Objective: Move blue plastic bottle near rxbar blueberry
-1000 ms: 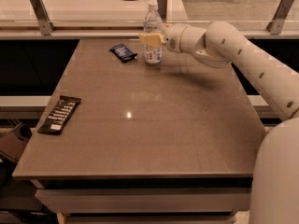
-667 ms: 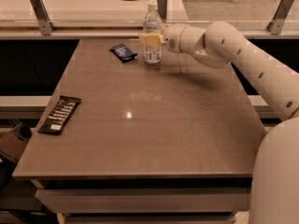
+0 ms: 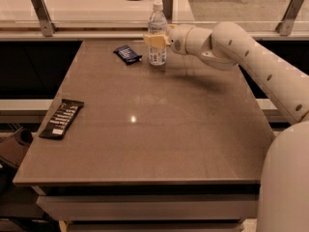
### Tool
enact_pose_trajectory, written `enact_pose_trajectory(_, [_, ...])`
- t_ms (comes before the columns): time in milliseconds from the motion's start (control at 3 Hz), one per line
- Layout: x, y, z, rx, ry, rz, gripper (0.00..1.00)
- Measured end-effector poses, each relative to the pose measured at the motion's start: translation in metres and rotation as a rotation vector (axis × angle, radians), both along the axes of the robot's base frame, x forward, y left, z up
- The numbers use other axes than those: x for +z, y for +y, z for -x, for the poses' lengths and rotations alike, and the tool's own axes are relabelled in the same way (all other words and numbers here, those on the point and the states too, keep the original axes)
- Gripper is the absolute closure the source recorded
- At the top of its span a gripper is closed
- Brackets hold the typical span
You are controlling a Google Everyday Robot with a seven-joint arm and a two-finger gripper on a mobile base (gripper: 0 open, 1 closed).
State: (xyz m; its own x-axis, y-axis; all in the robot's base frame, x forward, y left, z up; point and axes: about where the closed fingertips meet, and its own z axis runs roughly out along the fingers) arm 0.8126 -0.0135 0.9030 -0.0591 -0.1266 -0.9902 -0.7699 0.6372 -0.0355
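Observation:
The blue plastic bottle (image 3: 157, 35) stands upright at the far edge of the table, with a white cap and a white-and-blue label. My gripper (image 3: 157, 41) reaches in from the right, its pale fingers open around the bottle's middle. The rxbar blueberry (image 3: 128, 53), a small dark blue wrapper, lies flat just left of the bottle, a short gap away.
A longer black bar wrapper with white text (image 3: 62, 118) lies near the table's left edge. The brown table (image 3: 159, 124) has a glass railing with metal posts (image 3: 40, 7) behind its far edge. My white arm (image 3: 251, 62) spans the right side.

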Motion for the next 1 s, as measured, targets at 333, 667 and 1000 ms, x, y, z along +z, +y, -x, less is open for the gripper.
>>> enact_pose_trajectory(333, [0.0004,0.0001,0.0000,0.000,0.000,0.000,0.12])
enact_pose_trajectory(667, [-0.0001,0.0031,0.0001,0.004,0.001,-0.001,0.00])
enact_pose_trajectory(1000, [-0.0001,0.0032,0.0001,0.004,0.001,-0.001,0.00])
